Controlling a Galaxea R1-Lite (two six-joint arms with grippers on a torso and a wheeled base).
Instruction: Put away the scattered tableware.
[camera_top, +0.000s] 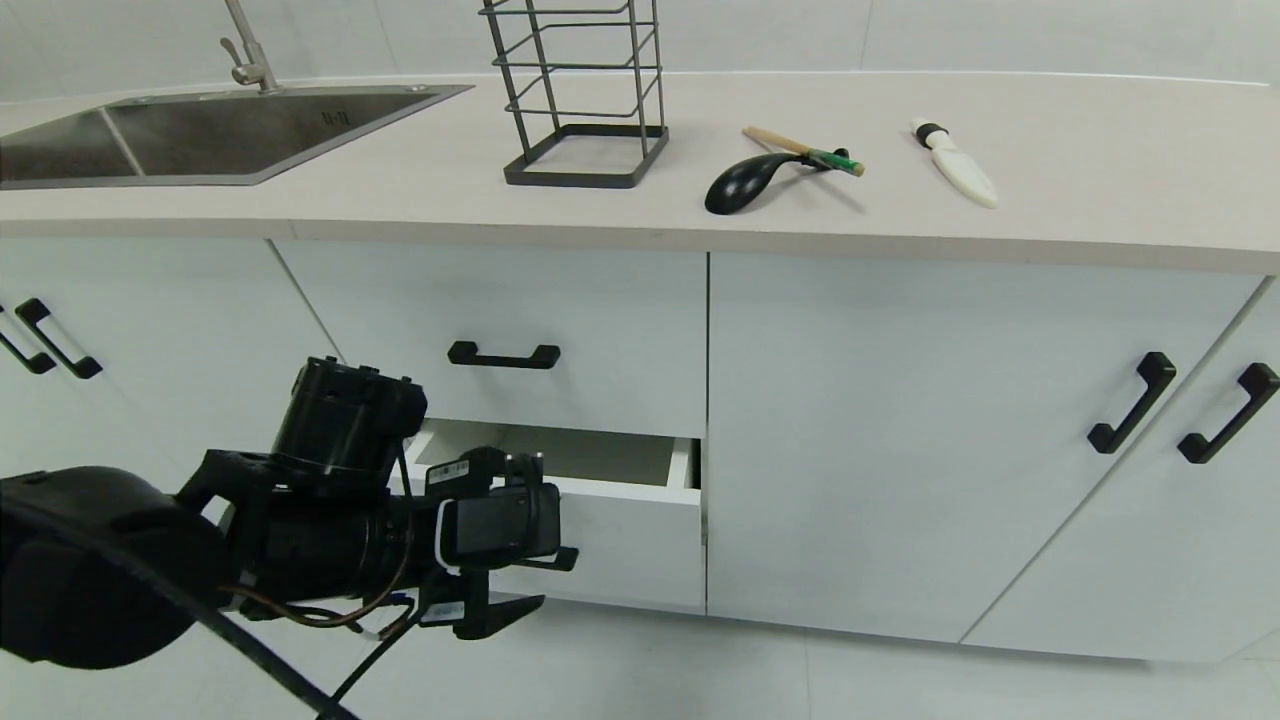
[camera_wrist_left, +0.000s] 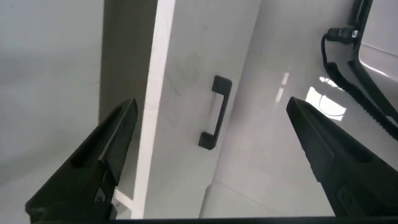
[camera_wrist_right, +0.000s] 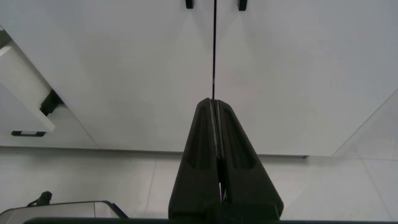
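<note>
On the pale bench (camera_top: 400, 170) at the top of the head view, the scattered tableware lies to your right of a black wire rack (camera_top: 585, 180). A black spoon (camera_top: 740, 183) rests there with its bowl toward the front edge. A pair of wooden chopsticks (camera_top: 800, 150) with green ends lies across its handle, touching it. Further to the right and well apart lies a white utensil (camera_top: 958, 165) with a black band near its far end. A steel sink (camera_top: 230, 135) with a tap (camera_top: 245, 45) is set into the bench at far left. Below the bench are white cabinet fronts with black handles. Under a closed drawer with a black handle (camera_top: 503, 355), the lower drawer (camera_top: 620, 520) stands partly pulled out. Your left pincer (camera_top: 545, 580) sits low, just in front of that open drawer's front panel, with its jaws spread wide and nothing between them. In the left wrist view the same pincer (camera_wrist_left: 211, 107) frames a black drawer handle (camera_wrist_left: 214, 112) on a white panel, which lies beyond the fingers and is not touched by them. Your right pincer (camera_wrist_right: 214, 102) appears in the right wrist view with its two fingers pressed together and holding nothing. It points at the seam between two white cabinet doors (camera_wrist_right: 298, 74).
</note>
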